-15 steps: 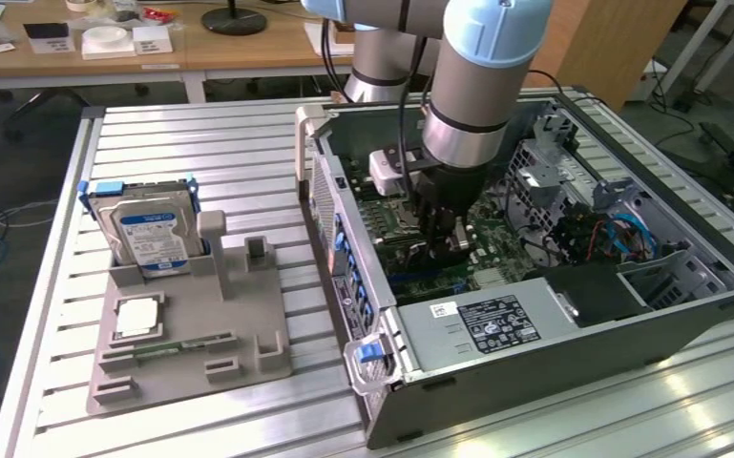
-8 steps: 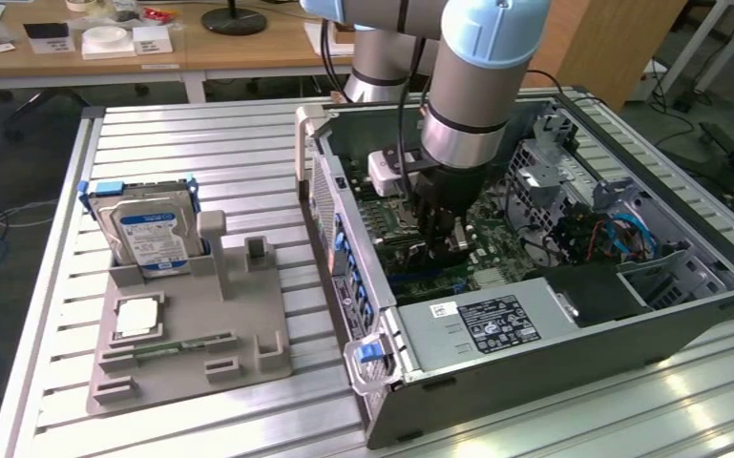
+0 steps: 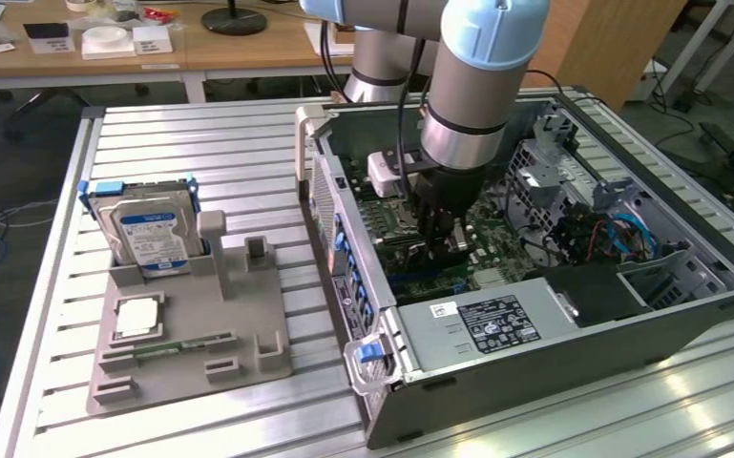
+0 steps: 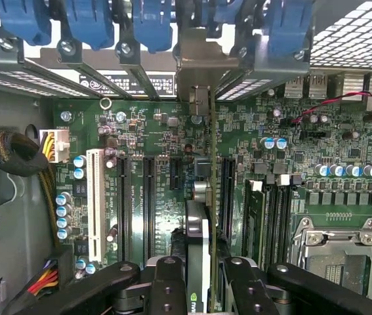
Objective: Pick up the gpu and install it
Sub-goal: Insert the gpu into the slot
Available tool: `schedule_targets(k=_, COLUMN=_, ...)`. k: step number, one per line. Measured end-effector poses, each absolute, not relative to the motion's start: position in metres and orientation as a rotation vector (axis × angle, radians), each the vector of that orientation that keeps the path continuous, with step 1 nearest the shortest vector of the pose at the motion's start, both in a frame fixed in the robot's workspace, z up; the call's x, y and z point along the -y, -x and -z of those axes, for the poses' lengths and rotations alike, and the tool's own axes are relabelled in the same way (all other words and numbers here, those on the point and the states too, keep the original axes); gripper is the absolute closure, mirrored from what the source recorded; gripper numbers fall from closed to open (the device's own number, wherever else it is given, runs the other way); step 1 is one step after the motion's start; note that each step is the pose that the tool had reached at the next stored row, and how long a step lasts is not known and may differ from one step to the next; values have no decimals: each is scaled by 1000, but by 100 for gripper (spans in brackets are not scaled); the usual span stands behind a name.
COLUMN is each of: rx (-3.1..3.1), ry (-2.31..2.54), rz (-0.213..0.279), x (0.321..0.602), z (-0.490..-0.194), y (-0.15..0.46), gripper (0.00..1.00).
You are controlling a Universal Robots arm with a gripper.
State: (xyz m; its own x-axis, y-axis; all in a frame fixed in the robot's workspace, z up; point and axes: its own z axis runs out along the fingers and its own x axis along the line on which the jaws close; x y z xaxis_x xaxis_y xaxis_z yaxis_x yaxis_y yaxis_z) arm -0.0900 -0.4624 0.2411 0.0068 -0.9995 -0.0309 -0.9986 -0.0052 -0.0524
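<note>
Slatted metal surface (image 3: 214,143) carrying the open computer case (image 3: 672,315); the end effector (image 4: 197,275) is gripping the gpu (image 4: 197,230) edge-on over the motherboard (image 4: 153,131). Seating well is requiring the card upright, aligned with its slot (image 4: 226,197), pressed evenly.

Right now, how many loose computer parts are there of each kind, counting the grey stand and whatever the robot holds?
On the grey stand:
hard drive: 1
memory stick: 1
flat square chip: 1
Between the fingers of the gripper, inside the computer case:
gpu: 1
Total: 4
</note>
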Motion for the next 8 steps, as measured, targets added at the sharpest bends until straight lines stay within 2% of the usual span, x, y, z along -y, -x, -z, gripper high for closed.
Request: schedule_targets(k=8, rx=-2173, ry=2186, rz=24, x=462, z=-244, y=90, gripper=73)
